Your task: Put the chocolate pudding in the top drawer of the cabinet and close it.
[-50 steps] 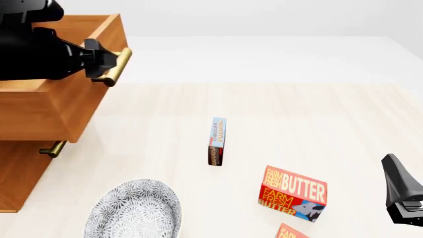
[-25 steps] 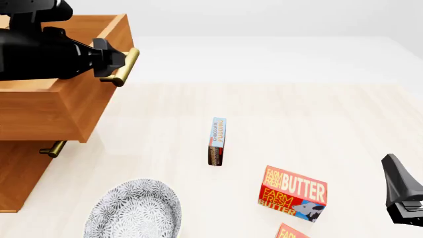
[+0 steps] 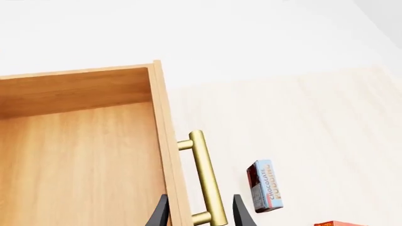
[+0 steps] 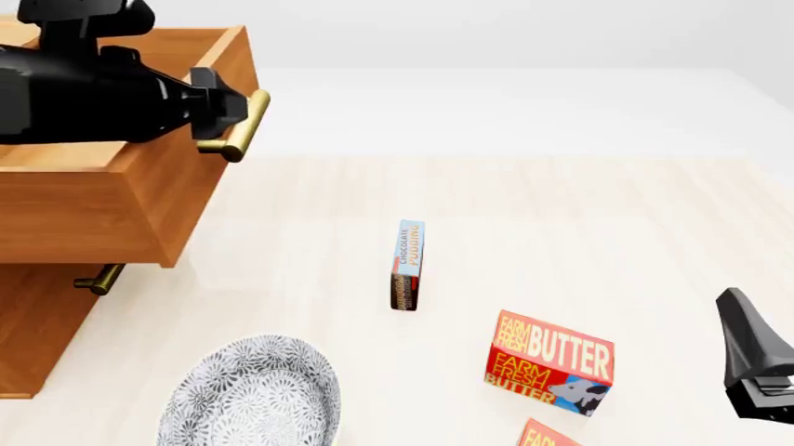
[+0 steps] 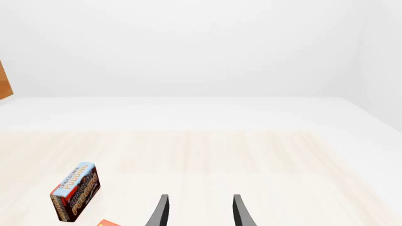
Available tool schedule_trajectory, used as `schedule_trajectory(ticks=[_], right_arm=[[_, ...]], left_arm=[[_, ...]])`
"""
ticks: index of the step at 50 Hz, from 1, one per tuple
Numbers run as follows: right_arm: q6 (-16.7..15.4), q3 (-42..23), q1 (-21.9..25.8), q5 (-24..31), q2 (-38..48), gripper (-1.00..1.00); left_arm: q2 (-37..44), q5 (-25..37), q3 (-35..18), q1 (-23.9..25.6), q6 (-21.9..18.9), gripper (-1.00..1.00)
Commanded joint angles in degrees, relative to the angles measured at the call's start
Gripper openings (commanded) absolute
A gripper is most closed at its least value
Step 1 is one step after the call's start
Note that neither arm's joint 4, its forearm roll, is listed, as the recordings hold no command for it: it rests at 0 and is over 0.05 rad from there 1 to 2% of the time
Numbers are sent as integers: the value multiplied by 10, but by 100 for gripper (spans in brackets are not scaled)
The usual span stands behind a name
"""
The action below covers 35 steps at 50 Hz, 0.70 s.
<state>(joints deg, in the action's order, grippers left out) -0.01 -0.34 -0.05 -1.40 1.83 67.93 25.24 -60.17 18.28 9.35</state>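
The chocolate pudding (image 4: 407, 265) stands on its edge on the table, mid-front; it also shows in the left wrist view (image 3: 267, 186) and the right wrist view (image 5: 75, 190). The top drawer (image 4: 125, 195) of the cabinet (image 4: 37, 325) is pulled out and its inside (image 3: 75, 155) looks bare. My left gripper (image 4: 230, 111) is at the near end of the brass handle (image 3: 207, 183), its fingers (image 3: 162, 212) apart on either side of it. My right gripper (image 4: 745, 344) is open and empty at the right edge, well right of the pudding.
A red butter box (image 4: 549, 364) lies front right of the pudding, a second one (image 4: 546, 435) at the front edge. A patterned plate (image 4: 255, 395) sits front left. The lower drawer's handle (image 4: 99, 279) shows under the top drawer.
The top drawer has slid further out, to the right, with my left gripper at its handle. The pudding, the butter boxes and the right arm have not moved.
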Motion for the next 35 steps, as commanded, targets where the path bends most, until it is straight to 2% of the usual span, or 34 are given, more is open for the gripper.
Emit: schedule_trajectory(ticks=[1, 19, 35], right_arm=[[0, 0, 0, 1, -2, 100], [0, 0, 0, 2, -2, 100], [0, 0, 0, 3, -3, 100]], left_arm=[[46, -9, 3, 28, -16, 100], [22, 3, -21, 56, -17, 100], [-9, 19, -52, 67, -39, 100]])
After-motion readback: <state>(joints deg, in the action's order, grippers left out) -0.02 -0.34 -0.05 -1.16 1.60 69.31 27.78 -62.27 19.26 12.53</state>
